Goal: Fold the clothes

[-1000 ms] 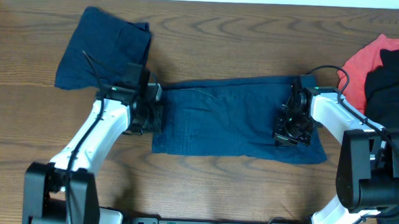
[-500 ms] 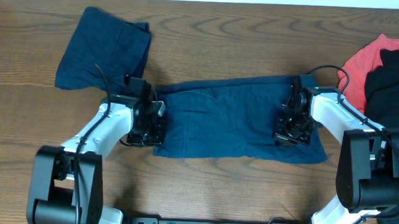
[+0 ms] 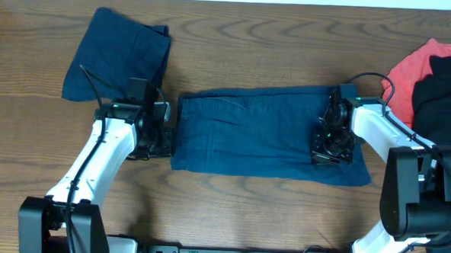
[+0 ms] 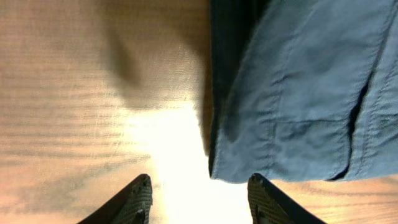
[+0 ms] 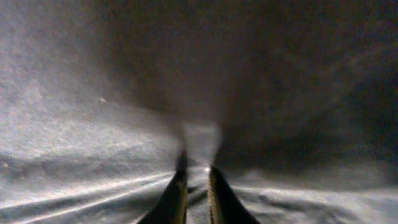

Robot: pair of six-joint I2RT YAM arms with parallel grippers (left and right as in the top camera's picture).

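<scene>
The dark navy shorts (image 3: 263, 132) lie flat as a long rectangle in the middle of the table. My left gripper (image 3: 163, 134) is open and empty just off their left edge. In the left wrist view its fingers (image 4: 199, 198) frame bare wood, with the shorts' corner (image 4: 298, 106) by the right finger. My right gripper (image 3: 331, 144) rests on the shorts' right end. In the right wrist view its fingers (image 5: 198, 186) are shut on a pinch of the navy fabric (image 5: 93, 124).
A second navy piece (image 3: 118, 57) lies bunched at the back left, close behind my left arm. A coral-red garment (image 3: 407, 69) and a black one (image 3: 444, 94) are piled at the right edge. The wooden table (image 3: 245, 211) shows in front.
My left gripper has moved left off the shorts' left edge and is open and empty. That edge now lies straighter and flat. The right gripper has not moved.
</scene>
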